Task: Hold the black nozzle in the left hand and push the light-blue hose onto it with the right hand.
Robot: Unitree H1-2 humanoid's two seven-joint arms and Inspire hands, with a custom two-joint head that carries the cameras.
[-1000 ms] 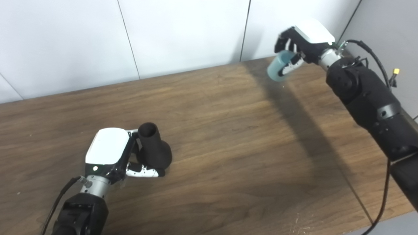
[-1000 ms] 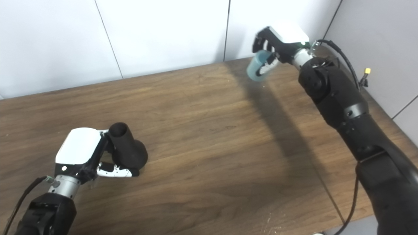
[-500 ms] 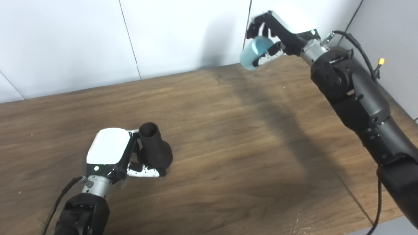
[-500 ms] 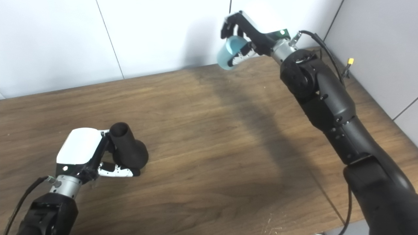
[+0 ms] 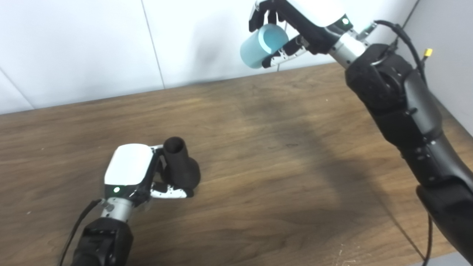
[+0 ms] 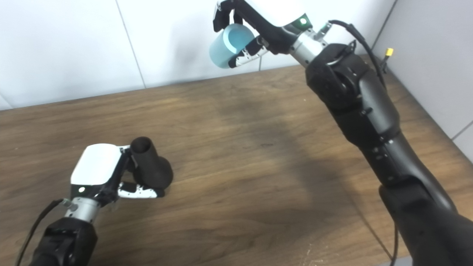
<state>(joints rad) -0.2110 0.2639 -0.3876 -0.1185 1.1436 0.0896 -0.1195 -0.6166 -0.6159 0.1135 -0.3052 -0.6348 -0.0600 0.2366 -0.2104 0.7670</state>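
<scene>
nozzle (image 5: pixel 179 166): black, flared; wide base on the table (image 5: pixel 281 155), narrow open mouth up; long axis near upright, tilted a bit toward 11 o'clock; sits at 7–8 o'clock of the scene, front-left part of the table
left hand (image 5: pixel 138 173): low on the table, just at 9 o'clock of the nozzle; thumb and fingers wrapped round the nozzle's lower body, gripping it; white back of hand faces up
hose (image 5: pixel 262 45): light-blue short tube; held in the air in front of the white wall (image 5: pixel 74 48), at 12–1 o'clock of the scene, well apart from the nozzle; long axis slanted, one flat end toward 1–2 o'clock and the camera, the other end down toward 7–8 o'clock, roughly toward the nozzle side
right hand (image 5: pixel 295 22): at 1 o'clock, fingers curled over the top of the hose, thumb under it; gripping the hose
right arm (image 5: pixel 402 111): black, enters bottom right, runs up toward 11 o'clock; casts a broad shadow across the table centre
vs 1.0 s ago: right hand with hose has gone up and toward 9–10 o'clock, from over the far-right table corner to in front of the wall; grip unchanged; nozzle and left hand barely shifted, that small offset looks like camera motion; shadow has slid left with the arm
</scene>
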